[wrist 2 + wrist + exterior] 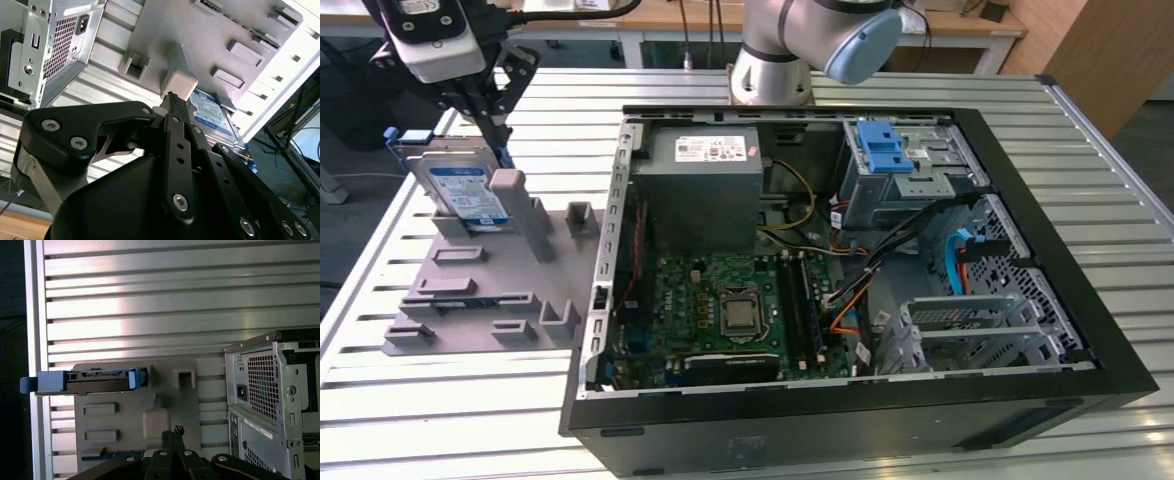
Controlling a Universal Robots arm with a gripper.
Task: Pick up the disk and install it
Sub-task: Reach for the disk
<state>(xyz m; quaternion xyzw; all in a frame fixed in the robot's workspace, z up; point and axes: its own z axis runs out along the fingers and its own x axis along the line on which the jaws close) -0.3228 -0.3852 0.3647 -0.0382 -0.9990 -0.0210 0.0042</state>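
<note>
Disk (462, 190): on edge in grey fixture (467, 290), uninstalled. Gripper (494, 135): above fixture, beside disk; fingers (172, 130) closed, empty. Step: approach for pickup. Grasp likely requires fingers opened and centred over disk's upper edge.

disk (460, 190) | post (508, 195) (grey) just beside | open table (376, 255) opposite side

Slatted table (150, 315), grey holder (135, 412) by its edge, disk (85, 381) edge-on in holder, case (270, 405) beside, gripper (172, 432) closed.
</note>
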